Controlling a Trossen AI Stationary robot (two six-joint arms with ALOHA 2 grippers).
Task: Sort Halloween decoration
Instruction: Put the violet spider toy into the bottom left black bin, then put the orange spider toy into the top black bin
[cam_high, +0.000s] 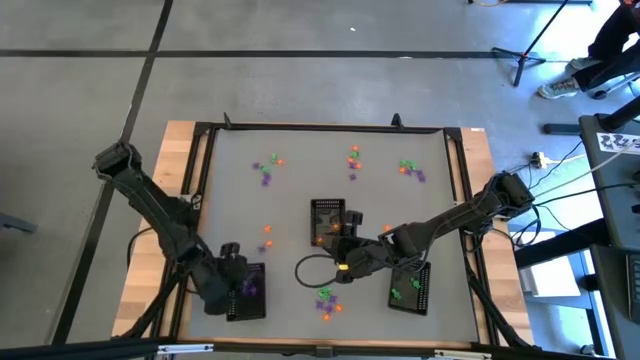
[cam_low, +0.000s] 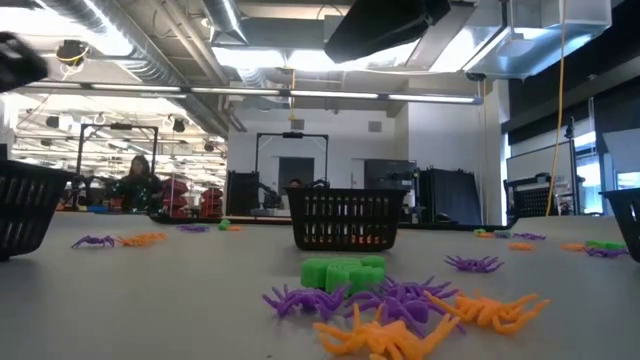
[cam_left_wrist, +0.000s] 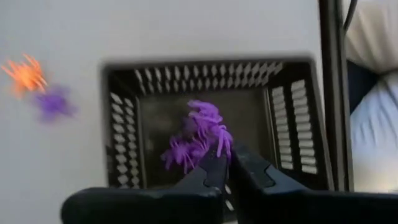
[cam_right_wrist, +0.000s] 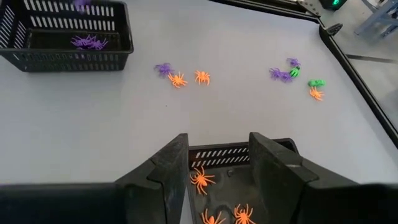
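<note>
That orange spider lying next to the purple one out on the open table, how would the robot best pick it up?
Judging by its pose, from straight above. The orange spider lies flat with thin legs splayed outward, so the end effector should pinch the small raised body at the middle, not the legs. The purple spider sits close on one side, so the fingers should close along the free sides.

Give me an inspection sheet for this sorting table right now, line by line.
Surface: grey table, wooden edges.
Job's things: orange and purple spiders and chunky green figures scattered loose; purple ones in the left basket, orange in the middle basket, green in the right basket.
Clutter: nothing seen.
Grippers: left gripper shut above the purple basket; right gripper open above the orange basket.
Cables: black loop hanging from the right arm's wrist.
Surroundings: person at the far corner.
</note>
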